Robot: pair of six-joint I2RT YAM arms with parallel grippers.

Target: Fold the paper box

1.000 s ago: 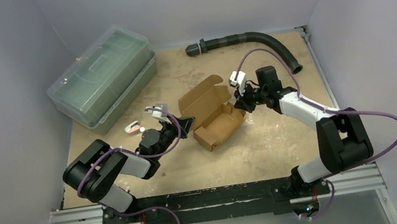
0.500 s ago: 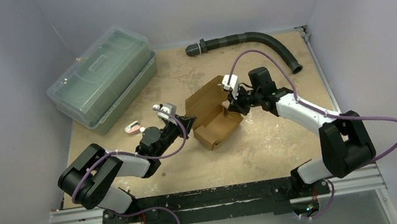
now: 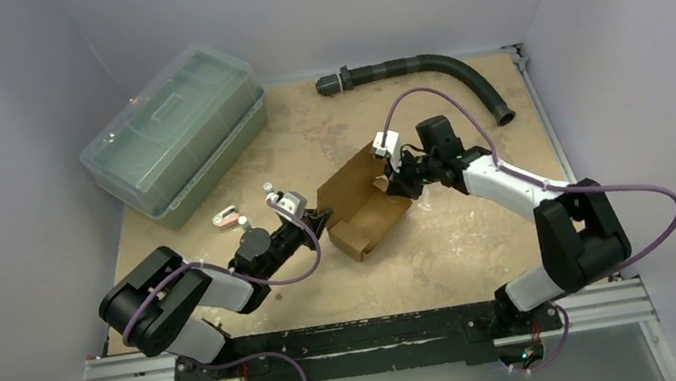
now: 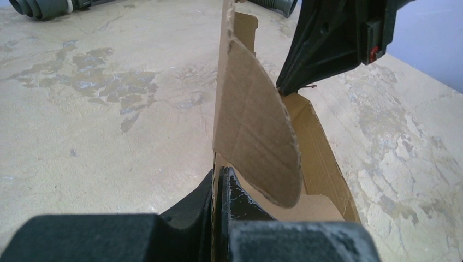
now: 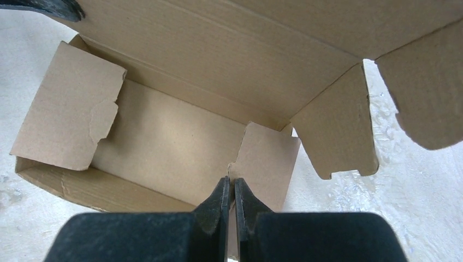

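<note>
The paper box (image 3: 370,214) is a brown cardboard carton lying open at the table's middle, its lid flap (image 3: 348,181) raised nearly upright. My left gripper (image 3: 320,218) is at the box's left end, shut on a thin cardboard wall that runs between its fingers (image 4: 221,177); a rounded flap (image 4: 254,125) stands just beyond. My right gripper (image 3: 397,182) is at the box's right end, fingers pressed together over the end wall's edge (image 5: 230,183). The right wrist view looks into the box's open inside (image 5: 164,142), with side flaps folded in. The right arm's finger (image 4: 327,43) shows in the left wrist view.
A large clear greenish lidded plastic bin (image 3: 174,134) stands at the back left. A dark corrugated hose (image 3: 426,64) curves along the back right. A small pink and white object (image 3: 225,217) lies left of my left gripper. Grey walls enclose the table.
The right gripper has moved slightly left at the box's right end. The lid flap has swung from leaning back to nearly upright. The left gripper stayed on the box's left end.
</note>
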